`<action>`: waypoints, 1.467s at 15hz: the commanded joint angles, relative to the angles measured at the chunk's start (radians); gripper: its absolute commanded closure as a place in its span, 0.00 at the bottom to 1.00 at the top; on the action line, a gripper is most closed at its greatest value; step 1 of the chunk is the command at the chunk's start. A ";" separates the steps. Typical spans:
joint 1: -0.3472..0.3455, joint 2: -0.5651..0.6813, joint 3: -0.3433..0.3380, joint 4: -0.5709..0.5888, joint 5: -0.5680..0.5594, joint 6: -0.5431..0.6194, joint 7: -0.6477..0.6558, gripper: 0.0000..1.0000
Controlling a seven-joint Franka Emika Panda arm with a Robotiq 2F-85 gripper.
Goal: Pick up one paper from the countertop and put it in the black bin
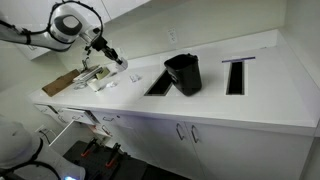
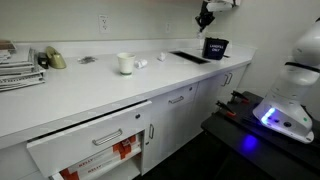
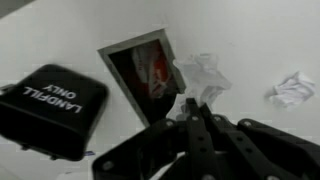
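My gripper is shut on a white crumpled paper that sticks out past the fingertips. In both exterior views the gripper hangs above the white countertop. The black bin stands on the countertop between two dark cut-outs, a short way from the gripper. In the wrist view the bin lies at the left, labelled "LANDFILL ONLY", next to a cut-out. Another paper scrap lies on the countertop at the right.
A flat brown board lies at the countertop's end, with small items beside it. A white cup and paper scraps sit on the countertop. The second cut-out is beyond the bin. A drawer hangs open below.
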 commanded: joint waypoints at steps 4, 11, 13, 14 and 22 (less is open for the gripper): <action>-0.159 -0.133 0.049 -0.029 -0.297 -0.070 0.272 0.99; -0.134 -0.111 0.018 -0.001 -0.280 -0.048 0.231 0.99; -0.160 -0.082 -0.020 0.039 -0.264 -0.060 0.217 0.99; -0.177 -0.061 -0.054 0.063 -0.248 -0.063 0.203 0.99; -0.265 0.135 -0.225 0.202 -0.200 0.127 0.190 0.99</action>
